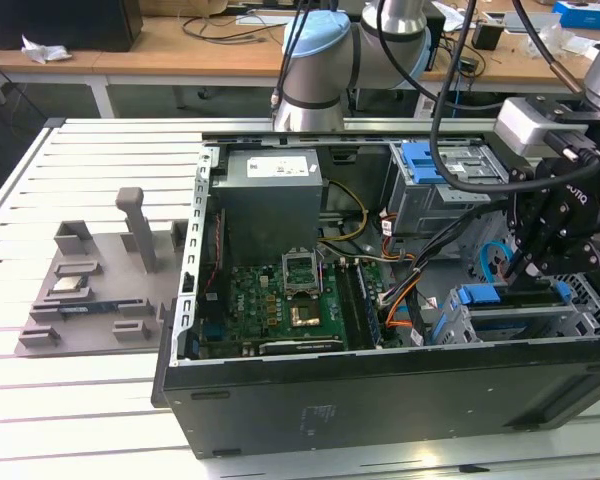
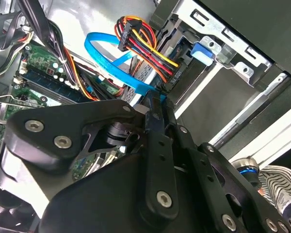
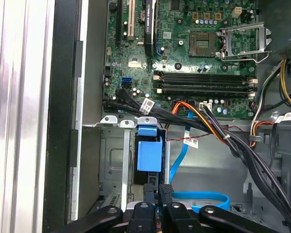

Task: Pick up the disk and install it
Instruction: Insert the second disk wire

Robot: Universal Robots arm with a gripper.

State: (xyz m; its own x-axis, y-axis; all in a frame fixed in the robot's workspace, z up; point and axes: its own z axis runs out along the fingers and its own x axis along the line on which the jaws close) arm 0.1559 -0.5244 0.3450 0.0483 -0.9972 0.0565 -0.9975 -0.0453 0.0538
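Note:
The disk sits in the drive cage at the front corner of the open computer case, and its blue plastic carrier end faces me. In the exterior view the disk lies along the bay at the case's right end. My gripper hangs right over that bay. Both wrist views show its black fingers close together, nearly shut, with the gripper tip at the carrier's blue edge. Something is probably pinched between them.
A blue data cable and a red-yellow-black power bundle loop beside the bay. The motherboard, a grey power supply and an upper cage with a blue bracket fill the case. A grey fixture lies at the exterior view's left.

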